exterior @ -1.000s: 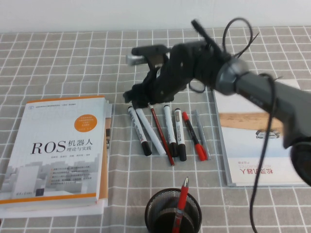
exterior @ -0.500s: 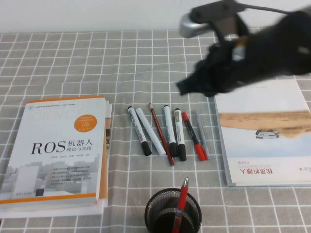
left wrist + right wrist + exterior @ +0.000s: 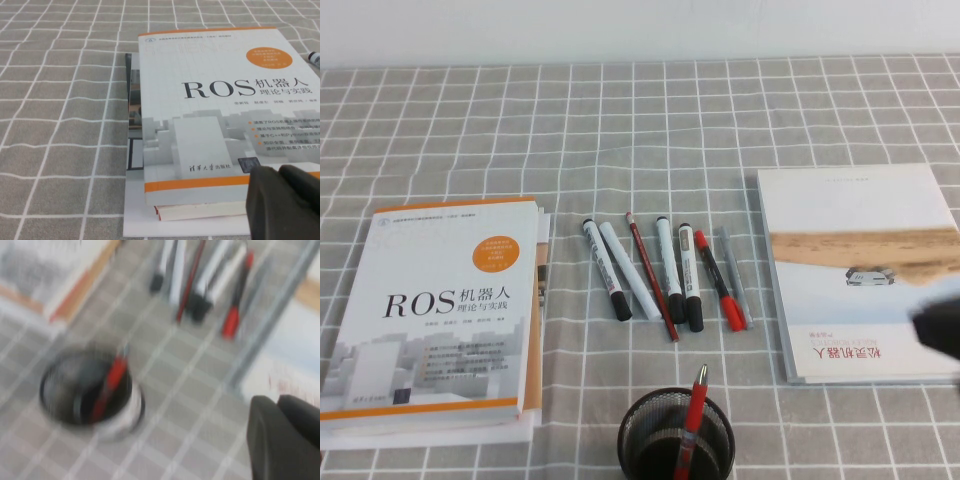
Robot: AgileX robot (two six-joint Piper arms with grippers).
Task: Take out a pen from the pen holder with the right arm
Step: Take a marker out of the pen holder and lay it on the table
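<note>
spreading under everything is the grey checked worktop (image 3: 470, 120), with the ros book (image 3: 440, 300) on the robot's left, a white book (image 3: 860, 270) on its right, and the black mesh pen holder (image 3: 626, 445) at the near edge between them. a row of loose pens (image 3: 660, 270) lies just beyond the holder, while one red pen (image 3: 695, 410) stands tilted inside it, untouched. the right tool (image 3: 277, 405) is clenched on nothing near the white book, and the left tool (image 3: 278, 175), fingers pressed together, hangs over the ros book's corner.
</note>
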